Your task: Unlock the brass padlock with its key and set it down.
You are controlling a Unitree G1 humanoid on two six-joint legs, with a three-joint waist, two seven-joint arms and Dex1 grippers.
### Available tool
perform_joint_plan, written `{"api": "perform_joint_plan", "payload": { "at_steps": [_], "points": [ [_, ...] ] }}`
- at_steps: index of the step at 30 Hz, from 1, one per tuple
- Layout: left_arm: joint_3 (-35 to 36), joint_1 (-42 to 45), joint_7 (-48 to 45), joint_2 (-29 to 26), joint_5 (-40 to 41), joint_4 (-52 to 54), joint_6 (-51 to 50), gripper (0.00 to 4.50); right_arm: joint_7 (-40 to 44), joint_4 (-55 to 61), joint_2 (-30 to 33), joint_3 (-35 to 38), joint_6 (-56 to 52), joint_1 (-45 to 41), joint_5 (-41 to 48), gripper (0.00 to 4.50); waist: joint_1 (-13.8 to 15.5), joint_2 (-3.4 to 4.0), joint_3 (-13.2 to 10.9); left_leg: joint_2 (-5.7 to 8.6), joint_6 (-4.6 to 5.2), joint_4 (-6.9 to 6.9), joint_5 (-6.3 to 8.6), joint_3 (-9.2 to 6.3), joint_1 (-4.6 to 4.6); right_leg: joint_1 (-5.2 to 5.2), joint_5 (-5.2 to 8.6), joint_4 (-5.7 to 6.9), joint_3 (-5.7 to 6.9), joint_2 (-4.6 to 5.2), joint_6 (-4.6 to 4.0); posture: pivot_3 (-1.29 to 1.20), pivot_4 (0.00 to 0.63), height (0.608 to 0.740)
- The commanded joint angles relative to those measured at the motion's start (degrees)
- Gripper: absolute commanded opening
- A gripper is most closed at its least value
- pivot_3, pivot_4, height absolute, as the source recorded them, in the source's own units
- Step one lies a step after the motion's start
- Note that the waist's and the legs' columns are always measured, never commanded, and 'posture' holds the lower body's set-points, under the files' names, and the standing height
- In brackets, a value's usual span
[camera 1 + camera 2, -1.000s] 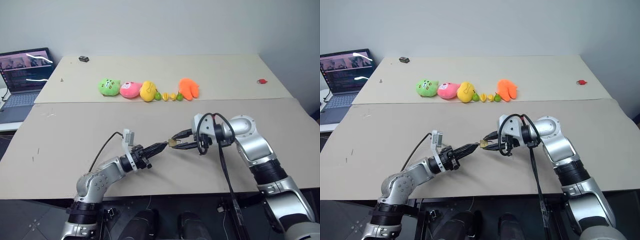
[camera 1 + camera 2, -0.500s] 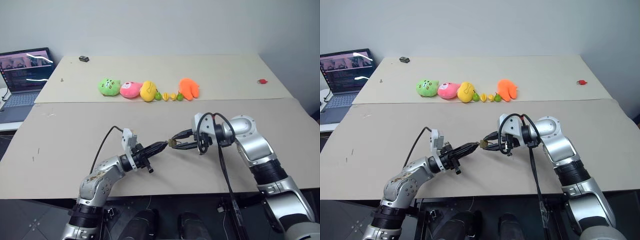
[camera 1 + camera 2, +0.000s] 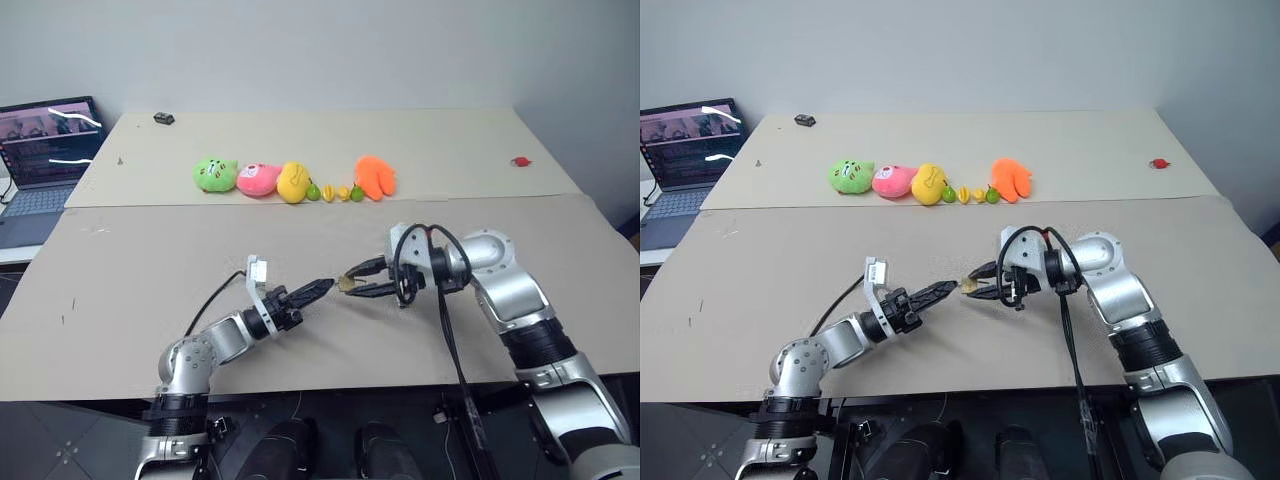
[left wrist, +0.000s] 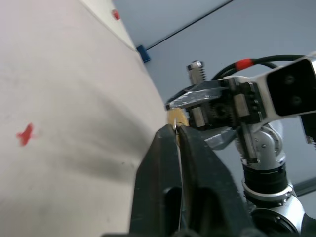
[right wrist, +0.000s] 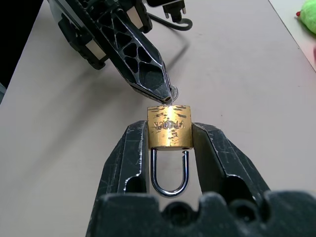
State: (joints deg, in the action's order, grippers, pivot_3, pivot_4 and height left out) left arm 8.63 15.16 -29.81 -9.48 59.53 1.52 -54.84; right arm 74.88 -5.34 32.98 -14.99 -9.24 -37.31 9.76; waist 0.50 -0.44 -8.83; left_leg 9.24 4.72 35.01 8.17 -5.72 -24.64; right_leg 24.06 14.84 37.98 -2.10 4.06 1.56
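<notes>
Right end effector (image 5: 170,148) clamped, left end effector (image 4: 176,136) tips nearly together, arms converging

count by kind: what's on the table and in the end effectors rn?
Plush toys: 4 (green, pink, yellow, orange)
Small toy fruits: 4
Brass padlock: 1, clamped in the right end effector
Key: 1, at the left end effector tips
Small red item: 1
Small dark item: 1
Total: 12
</notes>
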Motion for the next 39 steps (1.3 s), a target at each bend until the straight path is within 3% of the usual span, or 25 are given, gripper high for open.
{"api": "perform_joint_plan", "payload": {
  "at_steps": [1, 3, 9, 15, 19, 39],
  "points": [
    [1.78, -0.42, 3.02, 0.17, 1.06, 0.6, -1.42, 1.82, 1.64, 3.82, -0.39, 0.8, 1.53, -1.51, 2.54, 0.91, 0.16, 0.0, 0.0, 0.0, 0.0, 0.03, 0.0, 0.0, 0.0, 0.0, 0.0, 0.0, 0.01, 0.0, 0.0, 0.0, 0.15, 0.739],
    [1.43, -0.19, 3.16, -0.26, -0.15, 0.77, -0.63, 2.45, 1.68, 3.9, -0.44, 0.86, 1.35, -1.56, 2.56, 0.91, 0.17, 0.0, 0.0, 0.0, 0.0, 0.05, 0.0, 0.0, 0.0, -0.01, -0.01, -0.01, 0.02, 0.0, 0.01, 0.0, 0.15, 0.739],
    [2.97, 0.37, 2.55, -1.34, 2.87, 1.09, -2.79, 2.45, 1.79, 3.46, -0.27, 1.07, 1.67, -1.8, 2.2, 0.91, 0.2, 0.0, 0.0, 0.0, 0.0, 0.03, 0.0, 0.0, -0.01, 0.0, -0.01, -0.03, 0.01, 0.0, 0.01, 0.0, 0.15, 0.739],
    [9.98, 1.66, 5.49, -2.01, 11.31, -0.35, -5.73, 2.45, 1.84, 1.41, 0.01, 1.05, 3.39, -1.68, 1.16, 0.91, 0.06, 0.0, 0.0, 0.0, 0.0, 0.03, 0.0, 0.0, 0.0, 0.01, -0.01, 0.0, 0.02, 0.0, 0.01, 0.0, 0.15, 0.739],
    [12.69, 2.59, 7.25, -3.31, 12.77, -1.98, -5.51, 2.45, 1.77, 0.06, -0.03, 1.03, 4.13, -2.02, 0.82, 0.91, 0.17, -0.01, 0.0, 0.0, 0.0, 0.05, 0.0, 0.0, 0.0, 0.01, -0.01, -0.01, 0.02, 0.0, 0.01, 0.0, 0.15, 0.739],
    [4.95, -1.1, 8.88, -1.09, 17.23, 2.14, -13.16, 2.45, 2.19, -0.73, -0.13, 0.83, 5.0, -2.15, 0.98, 0.91, 0.18, -0.01, 0.0, 0.0, 0.0, 0.04, 0.0, 0.01, 0.0, 0.0, -0.01, 0.01, -0.01, 0.0, 0.01, 0.0, 0.15, 0.739]
  ]
}}
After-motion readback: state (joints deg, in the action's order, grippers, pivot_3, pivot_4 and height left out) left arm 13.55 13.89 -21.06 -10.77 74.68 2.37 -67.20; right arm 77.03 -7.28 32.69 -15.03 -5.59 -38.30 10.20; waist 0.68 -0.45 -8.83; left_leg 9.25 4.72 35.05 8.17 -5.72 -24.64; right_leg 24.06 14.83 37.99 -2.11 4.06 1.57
